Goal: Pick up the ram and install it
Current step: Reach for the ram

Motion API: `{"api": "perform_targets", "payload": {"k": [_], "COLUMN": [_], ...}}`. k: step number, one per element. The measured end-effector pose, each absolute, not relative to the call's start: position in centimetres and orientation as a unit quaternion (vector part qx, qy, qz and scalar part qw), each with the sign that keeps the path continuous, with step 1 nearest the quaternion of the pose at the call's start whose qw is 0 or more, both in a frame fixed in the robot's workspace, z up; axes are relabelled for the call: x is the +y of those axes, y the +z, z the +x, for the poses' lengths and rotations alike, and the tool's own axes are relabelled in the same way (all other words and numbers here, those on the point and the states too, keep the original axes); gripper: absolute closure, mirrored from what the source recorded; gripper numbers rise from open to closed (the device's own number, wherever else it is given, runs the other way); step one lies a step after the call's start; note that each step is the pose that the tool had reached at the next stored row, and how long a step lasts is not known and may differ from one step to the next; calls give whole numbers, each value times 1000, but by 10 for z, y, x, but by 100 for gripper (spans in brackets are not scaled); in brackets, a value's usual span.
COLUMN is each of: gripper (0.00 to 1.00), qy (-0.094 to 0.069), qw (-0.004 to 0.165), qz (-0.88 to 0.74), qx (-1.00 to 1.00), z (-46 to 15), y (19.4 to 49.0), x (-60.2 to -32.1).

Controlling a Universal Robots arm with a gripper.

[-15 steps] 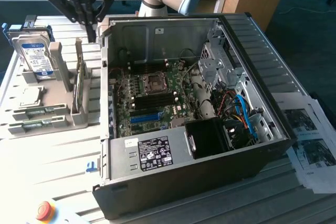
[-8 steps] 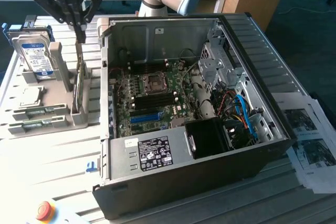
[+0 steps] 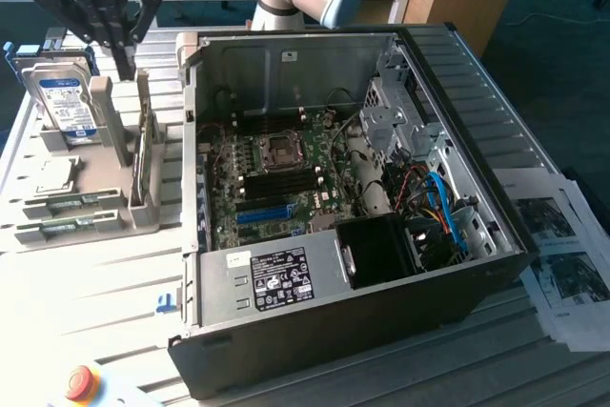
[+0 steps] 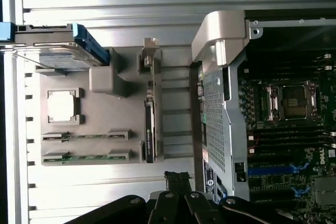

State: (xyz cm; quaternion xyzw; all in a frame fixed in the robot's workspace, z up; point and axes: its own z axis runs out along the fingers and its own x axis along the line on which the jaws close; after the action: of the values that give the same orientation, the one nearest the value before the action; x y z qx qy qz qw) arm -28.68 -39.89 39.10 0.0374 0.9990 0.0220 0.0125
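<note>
Two thin green ram sticks (image 3: 71,203) (image 3: 65,229) stand on edge in the front slots of a grey holder tray (image 3: 95,188) at the exterior view's left. In the wrist view they show as ram sticks (image 4: 84,136) (image 4: 84,157). A third thin green board (image 3: 143,154) (image 4: 149,129) stands on edge between two posts of the tray; I cannot tell if it is a ram. My gripper (image 3: 127,69) (image 4: 177,178) hangs above the back of the tray, shut, with nothing between its fingers. The motherboard's black slots (image 3: 276,181) (image 4: 294,141) lie inside the open case.
The open computer case (image 3: 448,73) fills the middle, its metal edge (image 4: 220,35) close to the tray. A silver hard drive (image 3: 62,102) (image 4: 63,56) and a square chip (image 3: 55,174) (image 4: 63,104) sit in the tray. A red button (image 3: 79,381) and papers (image 3: 562,245) lie on the table.
</note>
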Motion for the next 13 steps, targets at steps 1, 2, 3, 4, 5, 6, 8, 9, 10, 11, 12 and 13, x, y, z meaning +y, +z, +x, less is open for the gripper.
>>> {"api": "perform_targets", "payload": {"k": [1, 2, 3, 4, 5, 6, 8, 9, 10, 11, 12, 13], "gripper": [90, 90, 90, 90, 90, 90, 90, 90, 90, 90, 90, 90], "qy": [22, 22, 22, 22, 22, 22, 22, 22, 22, 22, 22, 22], "qw": [13, 13, 12, 12, 12, 12, 12, 12, 12, 12, 13, 13], "qz": [37, 37, 37, 37, 37, 37, 37, 37, 37, 37, 37, 37], "qx": [999, 999, 999, 999, 999, 999, 999, 999, 999, 999, 999, 999], "z": [-289, -292, -294, -297, -299, -302, -306, -309, -312, -314, -317, -319], "y": [391, 391, 391, 391, 391, 391, 391, 391, 391, 391, 391, 391], "x": [-399, -399, -399, -399, -399, -399, -399, -399, -399, -399, -399, -399]}}
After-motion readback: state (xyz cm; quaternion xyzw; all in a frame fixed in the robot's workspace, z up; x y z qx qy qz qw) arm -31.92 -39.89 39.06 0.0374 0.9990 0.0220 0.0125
